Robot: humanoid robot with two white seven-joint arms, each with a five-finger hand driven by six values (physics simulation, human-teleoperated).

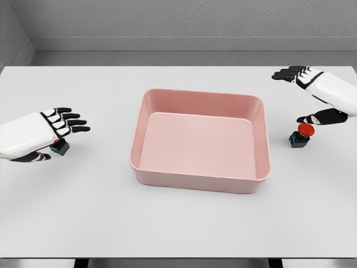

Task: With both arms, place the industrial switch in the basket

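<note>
A pink basket (pixel 201 139) sits empty at mid surface (pixel 100 223). At right, a red-capped industrial switch (pixel 301 135) stands on the surface just beside the basket, under the right robot hand (pixel 312 95), whose fingers are spread and hold nothing. At left, the left robot hand (pixel 53 131), fingers extended, covers a second small dark switch (pixel 59 147); whether it grips it, I cannot tell. Advice: close each hand squarely before lifting.

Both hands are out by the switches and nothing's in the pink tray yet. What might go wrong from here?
1. The right hand is open above the red-button switch; closing off-centre could tip it.
2. The left hand hides most of the other switch, so its grip is hard to check.
3. Either carry could clip the tray wall.
</note>
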